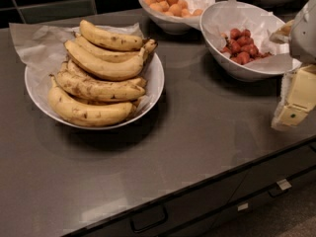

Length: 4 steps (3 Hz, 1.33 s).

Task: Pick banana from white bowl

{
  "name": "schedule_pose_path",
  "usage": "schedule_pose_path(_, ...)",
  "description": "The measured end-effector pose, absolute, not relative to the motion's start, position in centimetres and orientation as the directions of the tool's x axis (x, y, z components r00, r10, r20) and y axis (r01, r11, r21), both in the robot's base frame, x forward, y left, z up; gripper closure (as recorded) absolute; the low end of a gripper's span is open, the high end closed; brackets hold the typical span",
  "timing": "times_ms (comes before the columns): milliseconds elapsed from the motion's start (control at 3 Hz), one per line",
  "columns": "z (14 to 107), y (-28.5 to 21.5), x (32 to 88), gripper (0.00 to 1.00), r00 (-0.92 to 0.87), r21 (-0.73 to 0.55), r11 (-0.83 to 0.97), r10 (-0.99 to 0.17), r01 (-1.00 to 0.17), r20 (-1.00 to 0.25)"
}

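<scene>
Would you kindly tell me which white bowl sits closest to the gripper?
The bowl of red fruits, just beside the gripper at the right edge; the orange-ball bowl sits farther back, the banana bowl far left.

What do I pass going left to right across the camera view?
White bowl piled with bananas → bowl of orange balls → bowl of red fruits → gripper, at the right edge.

Your tool [292,113] hangs at the far right edge of the view. It is pale cream-yellow and angled down and slightly left, well above the tabletop [207,132]. The grey wrist housing [306,31] sits directly above it, partly cut off by the frame.
</scene>
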<state>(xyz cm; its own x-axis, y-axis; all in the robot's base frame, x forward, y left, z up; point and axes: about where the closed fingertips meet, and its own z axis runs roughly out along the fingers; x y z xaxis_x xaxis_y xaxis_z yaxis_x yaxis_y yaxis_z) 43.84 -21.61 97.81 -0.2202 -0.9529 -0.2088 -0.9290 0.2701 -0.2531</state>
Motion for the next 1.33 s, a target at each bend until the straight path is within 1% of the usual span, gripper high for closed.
schedule_pose_path(333, 97.8, -21.6, 43.8, 0.0, -0.22, -0.254, 0.27, -0.953, -0.929, -0.209)
schedule_pose_path(667, 99.9, -18.1, 44.9, 0.0, -0.138, -0.292, 0.191, -0.971, -0.937, -0.193)
schedule_pose_path(1000, 102.0, -11.4, 47.4, 0.0, 0.008, -0.328, 0.054, -0.983, -0.943, -0.186)
schedule_pose_path(1333, 102.3, -3.6, 48.9, 0.0, 0.162, -0.343, -0.101, -0.975, -0.934, -0.154)
